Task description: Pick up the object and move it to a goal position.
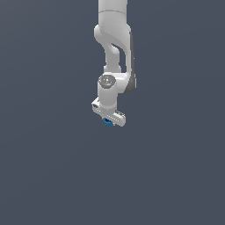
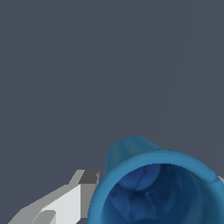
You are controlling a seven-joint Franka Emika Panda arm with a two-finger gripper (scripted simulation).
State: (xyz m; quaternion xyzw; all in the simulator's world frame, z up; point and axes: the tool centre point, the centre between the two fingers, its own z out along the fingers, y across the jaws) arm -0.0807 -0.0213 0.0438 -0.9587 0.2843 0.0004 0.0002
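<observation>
Gripper (image 1: 108, 119) fingers (image 2: 65, 201) are clamping the object (image 1: 107, 123), a small blue cylinder. Wrist view is showing its hollow blue rim (image 2: 153, 183) between the fingers; it is hanging directly below the white arm (image 1: 115, 52).

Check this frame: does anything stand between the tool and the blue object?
Nothing visible does. The blue object sits directly under the tool, and in the wrist view its open rim lies right beside a finger. Only plain grey surrounds them.

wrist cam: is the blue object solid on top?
No. In the wrist view the blue object is hollow, its open rim showing a darker interior, with a gripper finger beside it.
</observation>
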